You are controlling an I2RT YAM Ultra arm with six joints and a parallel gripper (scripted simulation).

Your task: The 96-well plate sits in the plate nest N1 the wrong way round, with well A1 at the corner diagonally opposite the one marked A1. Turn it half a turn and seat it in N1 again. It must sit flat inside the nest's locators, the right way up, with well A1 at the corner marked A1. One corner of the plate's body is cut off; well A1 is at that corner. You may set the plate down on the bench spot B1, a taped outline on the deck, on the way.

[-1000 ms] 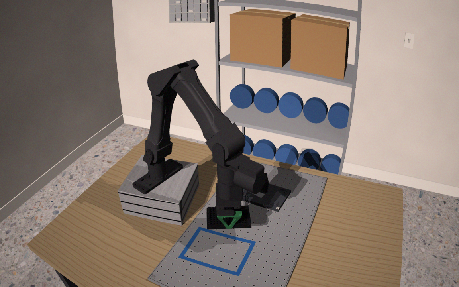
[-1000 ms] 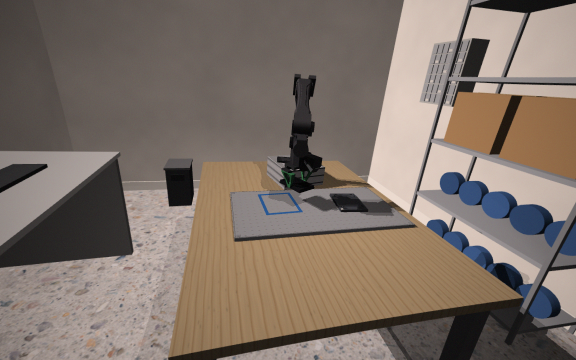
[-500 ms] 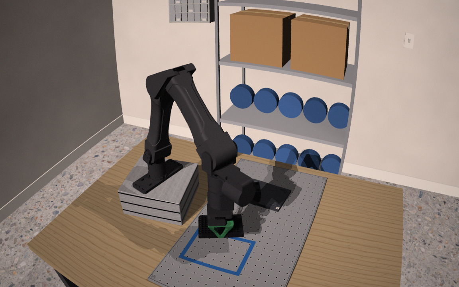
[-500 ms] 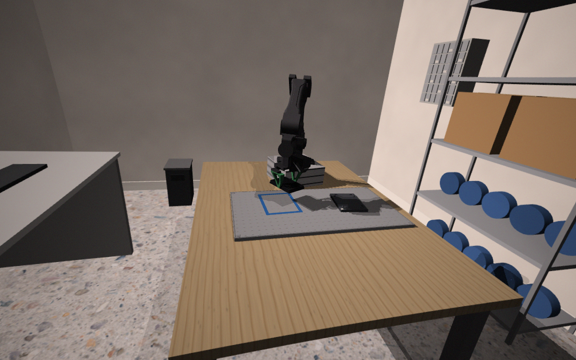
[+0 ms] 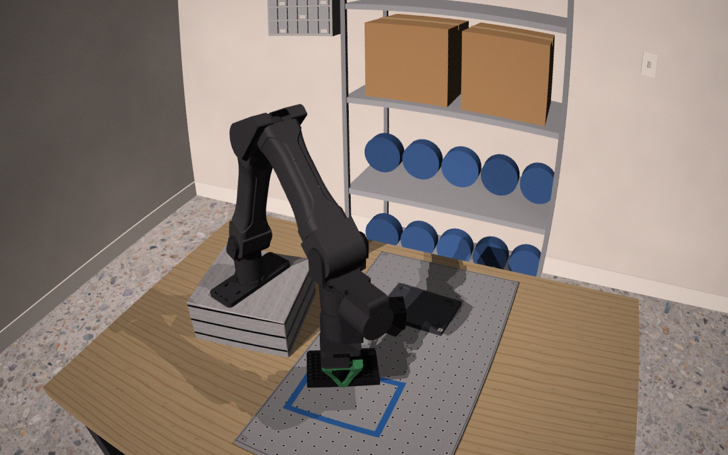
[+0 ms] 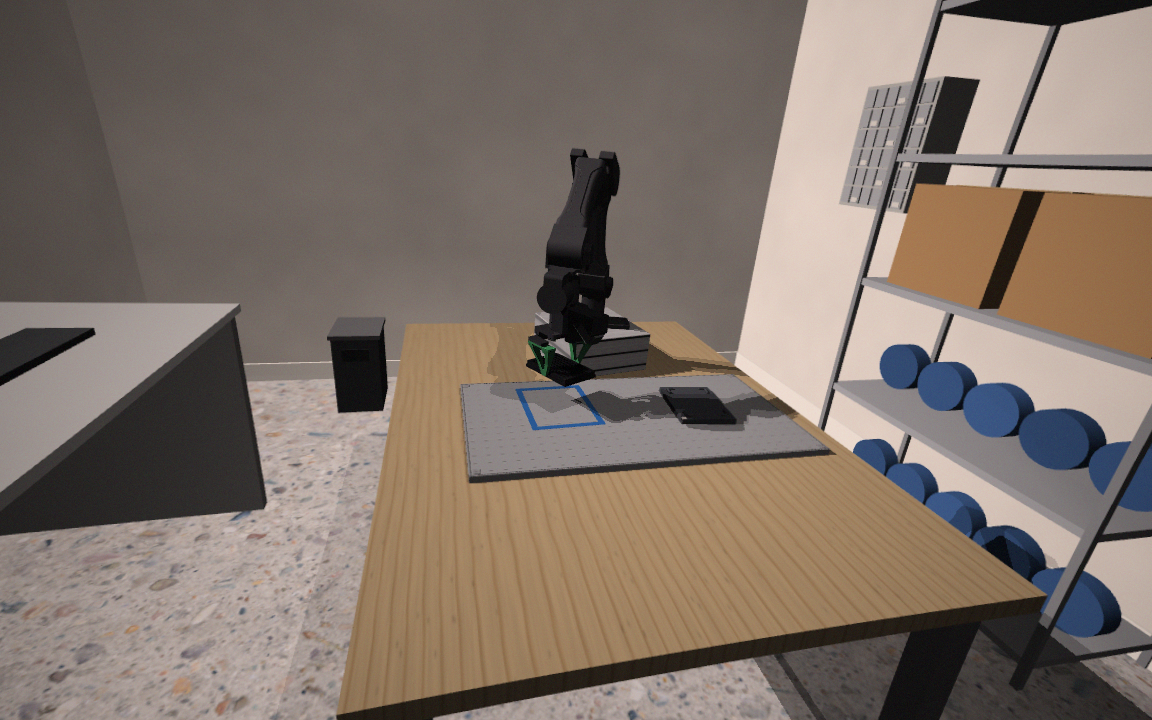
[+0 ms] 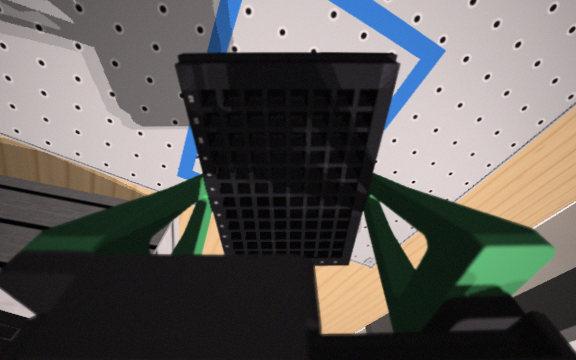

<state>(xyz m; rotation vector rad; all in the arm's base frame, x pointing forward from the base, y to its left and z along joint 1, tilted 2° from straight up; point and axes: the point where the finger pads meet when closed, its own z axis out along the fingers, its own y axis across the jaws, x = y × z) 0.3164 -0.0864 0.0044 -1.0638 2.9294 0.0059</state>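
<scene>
Speckled floor (image 6: 159, 573), grey and cream walls, metal shelf rack (image 5: 346, 141) (boxes, blue discs).

The 96-well plate (image 7: 288, 165) is black with a regular grid of dark square wells and a row of small pale dots along its left edge, and the gripper (image 7: 288, 220) that grips it has bright green fingers on a black body. The deck (image 5: 457, 362) is light grey with an even pattern of small dark holes, the outline B1 (image 5: 389, 409) on it is blue tape, and the nest N1 (image 5: 431, 309) on the far part is black. The table (image 6: 634, 573) is light brown wood with fine straight grain, the floor (image 5: 706, 362) is grey speckled stone, and on the grey shelf rack (image 5: 346, 113) stand brown boxes (image 5: 412, 59) and dark blue discs (image 5: 460, 165).
</scene>
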